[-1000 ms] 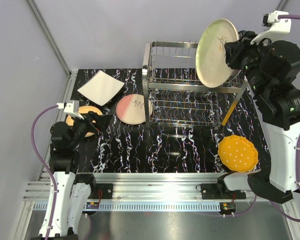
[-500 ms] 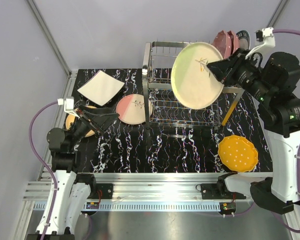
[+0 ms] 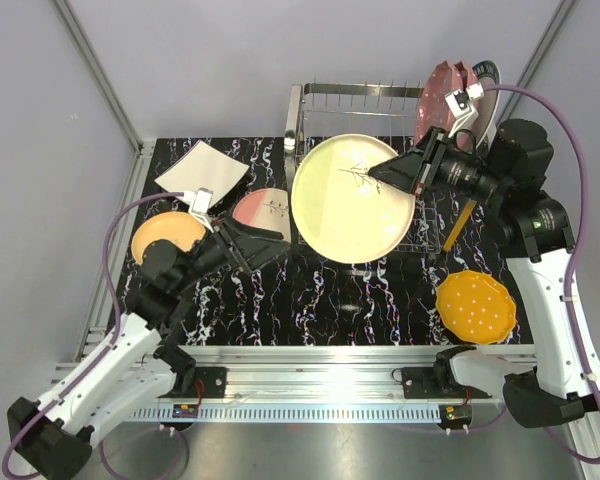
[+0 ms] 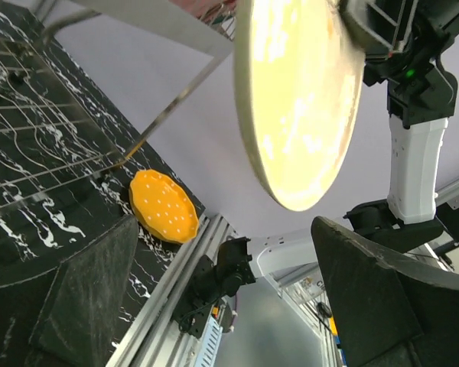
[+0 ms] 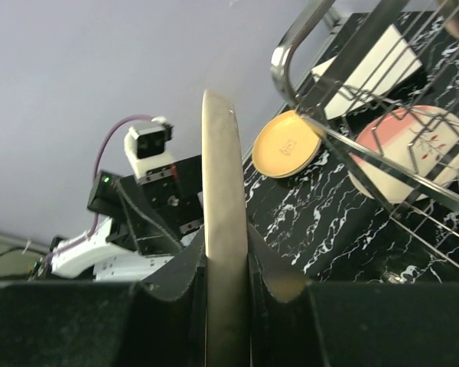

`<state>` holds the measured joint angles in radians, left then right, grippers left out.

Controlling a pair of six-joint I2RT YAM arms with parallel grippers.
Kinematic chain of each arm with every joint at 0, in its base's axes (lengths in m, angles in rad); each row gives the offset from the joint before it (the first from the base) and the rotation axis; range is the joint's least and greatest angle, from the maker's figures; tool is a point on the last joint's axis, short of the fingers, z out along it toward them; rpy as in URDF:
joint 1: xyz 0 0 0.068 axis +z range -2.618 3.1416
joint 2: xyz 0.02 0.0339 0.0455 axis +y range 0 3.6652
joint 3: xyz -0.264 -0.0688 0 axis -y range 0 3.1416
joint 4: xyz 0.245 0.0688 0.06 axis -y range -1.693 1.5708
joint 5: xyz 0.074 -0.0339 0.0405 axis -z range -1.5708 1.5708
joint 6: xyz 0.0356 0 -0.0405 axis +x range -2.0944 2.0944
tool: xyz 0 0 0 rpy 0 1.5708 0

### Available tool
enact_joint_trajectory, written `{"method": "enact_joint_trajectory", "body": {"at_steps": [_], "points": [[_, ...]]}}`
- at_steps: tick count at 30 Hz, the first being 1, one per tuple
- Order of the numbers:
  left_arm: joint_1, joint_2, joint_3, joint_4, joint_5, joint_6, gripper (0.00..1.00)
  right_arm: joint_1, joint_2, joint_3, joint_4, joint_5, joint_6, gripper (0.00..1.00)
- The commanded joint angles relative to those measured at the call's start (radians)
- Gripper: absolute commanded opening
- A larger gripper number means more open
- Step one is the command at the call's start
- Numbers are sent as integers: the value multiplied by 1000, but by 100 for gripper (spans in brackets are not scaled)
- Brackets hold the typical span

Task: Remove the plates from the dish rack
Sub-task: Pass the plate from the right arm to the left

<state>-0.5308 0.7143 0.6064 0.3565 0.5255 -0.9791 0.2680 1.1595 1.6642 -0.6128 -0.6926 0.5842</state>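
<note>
The round pale-green-and-cream ceramic plate (image 3: 352, 198) is hanging rim-pinched in the right tool (image 3: 375, 173), directly ahead of the fully spread, empty left tool (image 3: 272, 247).

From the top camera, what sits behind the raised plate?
The dish rack: only its back rail, left side frame and right-hand wires show past the plate. Its middle is covered; contents there cannot be seen.

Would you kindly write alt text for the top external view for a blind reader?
The right tool grips a round pale green and cream plate by its rim, holding it in front of the chrome wire dish rack. The open left tool points toward it over the black marbled table.
</note>
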Motion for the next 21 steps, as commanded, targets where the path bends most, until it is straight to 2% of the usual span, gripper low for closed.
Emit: {"method": "enact_joint_trajectory", "body": {"at_steps": [1, 9, 15, 18, 21], "points": [[-66, 43, 67, 87, -99, 33, 99, -7, -60, -21, 248, -146, 77, 0], [-153, 106, 89, 163, -183, 19, 96, -4, -83, -156, 367, -216, 101, 0], [-184, 181, 131, 157, -228, -30, 78, 8, -86, -216, 398, -219, 63, 0], [-202, 204, 164, 96, -255, -13, 68, 11, -87, -230, 397, -208, 48, 0], [-216, 214, 187, 59, -257, 16, 53, 17, -90, -248, 400, -203, 34, 0]]}}
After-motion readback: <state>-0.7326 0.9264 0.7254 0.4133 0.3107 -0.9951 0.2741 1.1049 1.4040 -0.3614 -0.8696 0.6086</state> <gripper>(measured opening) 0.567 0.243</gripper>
